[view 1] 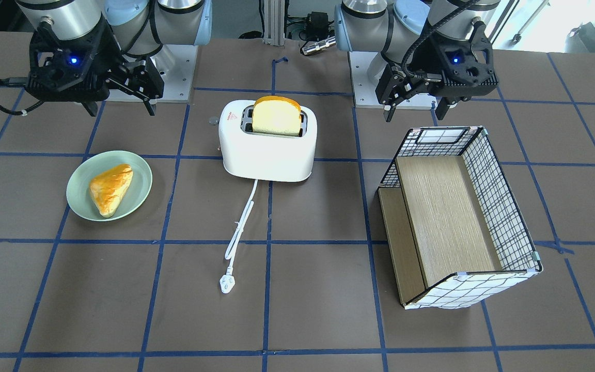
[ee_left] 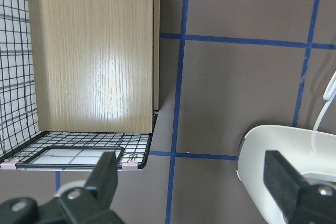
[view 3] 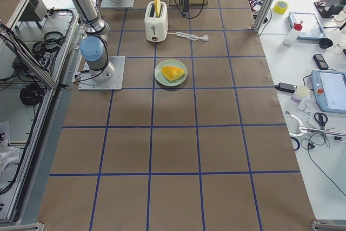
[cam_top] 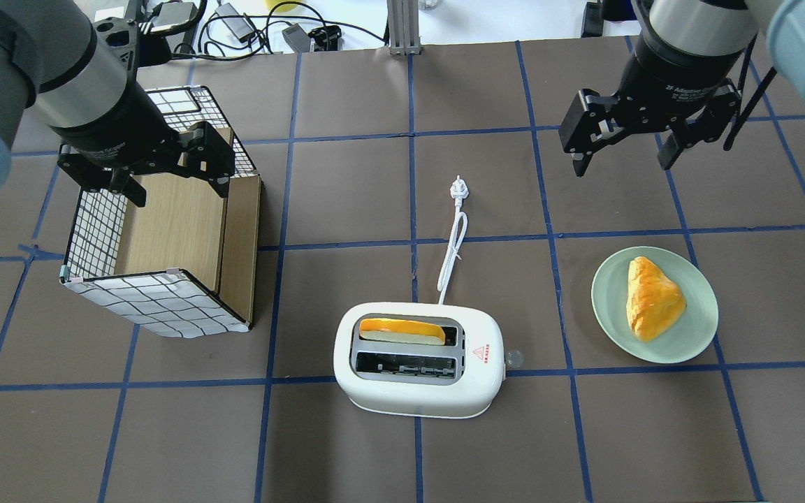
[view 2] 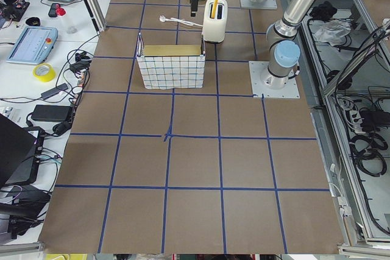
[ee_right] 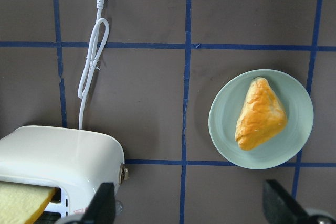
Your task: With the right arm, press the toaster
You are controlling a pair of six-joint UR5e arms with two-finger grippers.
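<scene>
The white toaster (view 1: 269, 152) (cam_top: 416, 398) stands mid-table with a slice of bread (view 1: 277, 116) (cam_top: 402, 330) up in one slot. Its lever knob (cam_top: 513, 359) is on the end towards the plate. Its cord (view 1: 240, 222) and plug (cam_top: 458, 187) lie on the table. My right gripper (view 1: 121, 109) (cam_top: 622, 166) is open and empty. It hangs in the air apart from the toaster, beyond the plate. The right wrist view shows the toaster (ee_right: 63, 150) at lower left. My left gripper (view 1: 415, 113) (cam_top: 179, 194) is open and empty over the box.
A pale green plate (view 1: 78, 181) (cam_top: 605, 300) with a golden pastry (view 1: 110, 188) (ee_right: 260, 114) sits on the toaster's lever side. A grid-patterned box with a wooden inside (view 1: 499, 206) (cam_top: 151, 300) (ee_left: 94, 51) stands on the toaster's other side. Blue tape lines cross the brown table.
</scene>
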